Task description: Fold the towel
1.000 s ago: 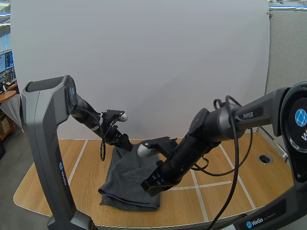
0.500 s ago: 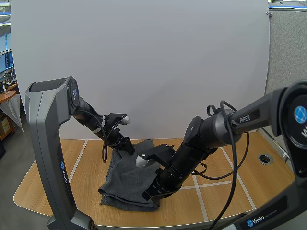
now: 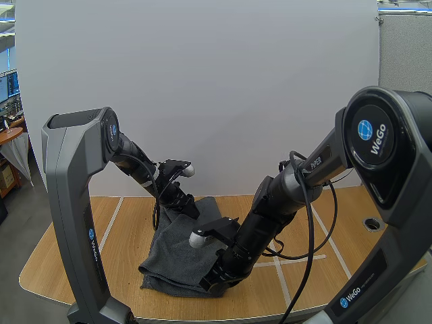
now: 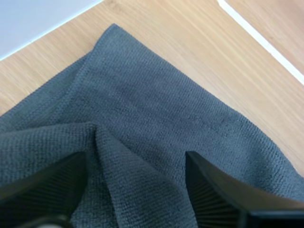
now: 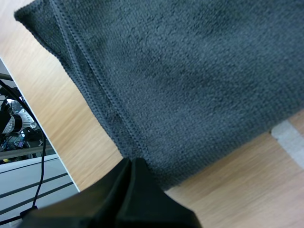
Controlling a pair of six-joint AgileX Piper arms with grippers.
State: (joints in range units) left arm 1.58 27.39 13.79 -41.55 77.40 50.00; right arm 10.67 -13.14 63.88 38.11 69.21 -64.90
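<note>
the dark grey towel lay folded near the wooden table's front edge, with the left gripper spread astride a raised crease and the right gripper pressed together at its near hem.

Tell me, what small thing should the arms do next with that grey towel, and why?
Probably close the left gripper on the towel. Its fingers stand apart with a raised ridge of cloth between them, well placed for a pinch, while the right gripper, shut, has its tip at the towel's hemmed edge.
</note>
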